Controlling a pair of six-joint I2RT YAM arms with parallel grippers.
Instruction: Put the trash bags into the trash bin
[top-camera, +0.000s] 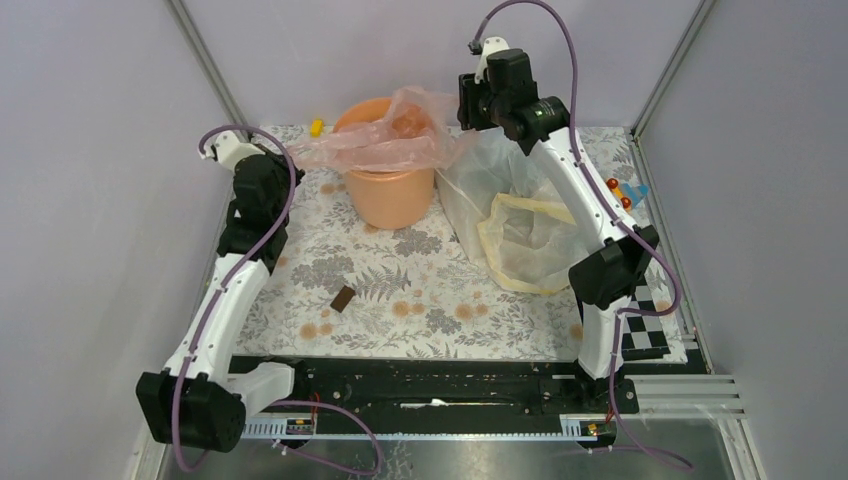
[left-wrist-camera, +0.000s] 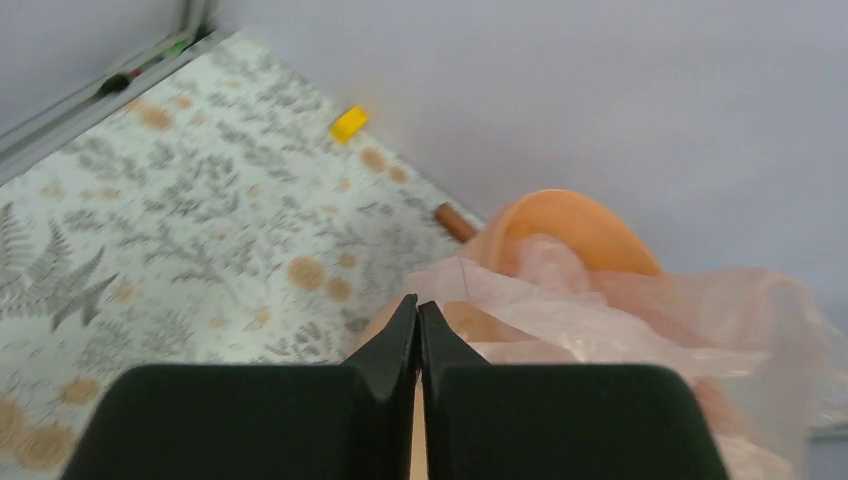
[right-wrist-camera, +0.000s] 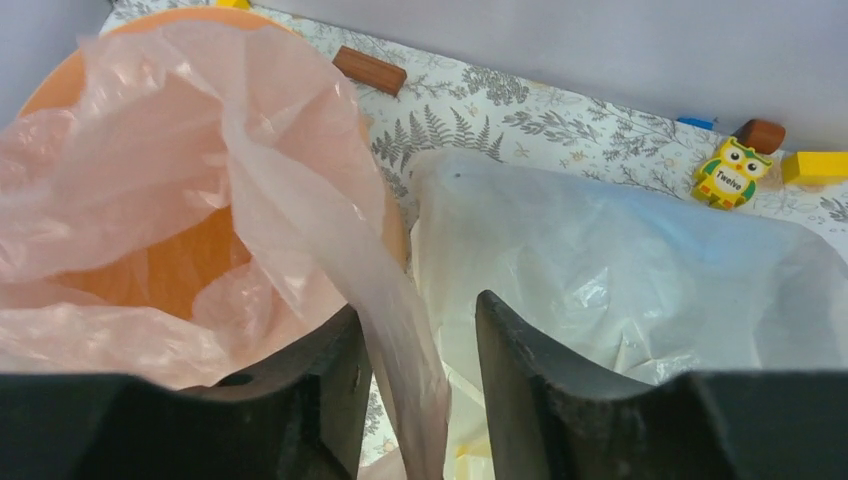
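Observation:
The trash bin (top-camera: 388, 185) is a peach-orange bucket standing at the back of the table. The pink trash bag (top-camera: 385, 140) lies crumpled over its mouth, partly inside (right-wrist-camera: 170, 200), and stretches out to the left. My left gripper (left-wrist-camera: 418, 302) is shut, its tips pinching the bag's left corner (left-wrist-camera: 470, 285) just beside the bin's rim (left-wrist-camera: 570, 215). My right gripper (right-wrist-camera: 418, 305) hovers at the bin's right side (top-camera: 467, 108). Its jaws stand open, and a strip of the pink bag hangs loose between them against the left finger (right-wrist-camera: 345, 360).
A clear whitish bag (top-camera: 490, 170) with a pale yellow rim lies right of the bin, under the right arm. A brown block (top-camera: 342, 298) sits mid-table. By the back wall are an owl toy (right-wrist-camera: 733, 172), a brown cylinder (right-wrist-camera: 369, 70) and yellow blocks (left-wrist-camera: 348, 123).

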